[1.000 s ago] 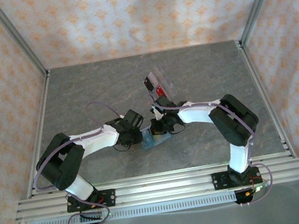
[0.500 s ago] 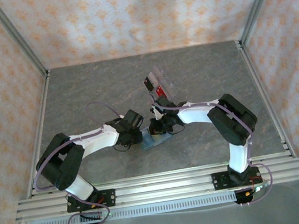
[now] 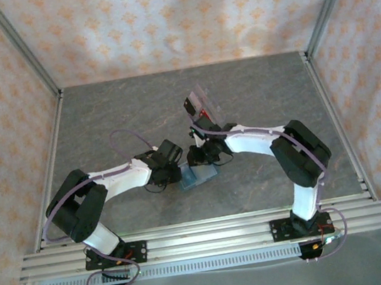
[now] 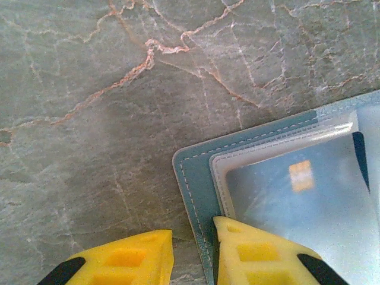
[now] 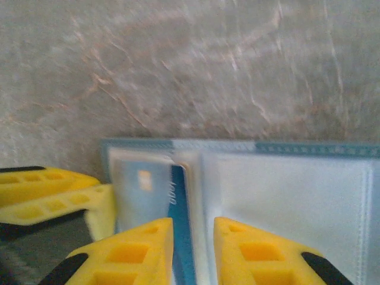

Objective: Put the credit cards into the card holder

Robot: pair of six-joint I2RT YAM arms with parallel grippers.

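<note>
The card holder (image 3: 197, 177) lies open and flat on the worktop (image 3: 115, 118) between the arms, long axis roughly left-to-right, clear pockets up. The left fingers (image 4: 255, 255) stand narrowly apart, one tip pressing its corner. The right fingers (image 5: 255, 255) are slightly parted over a blue card (image 5: 178, 196) – gripping nothing. Such cards look stiff, thin and slick – pinch an exposed short edge. The holder seems limp, so keep it pinned.
</note>
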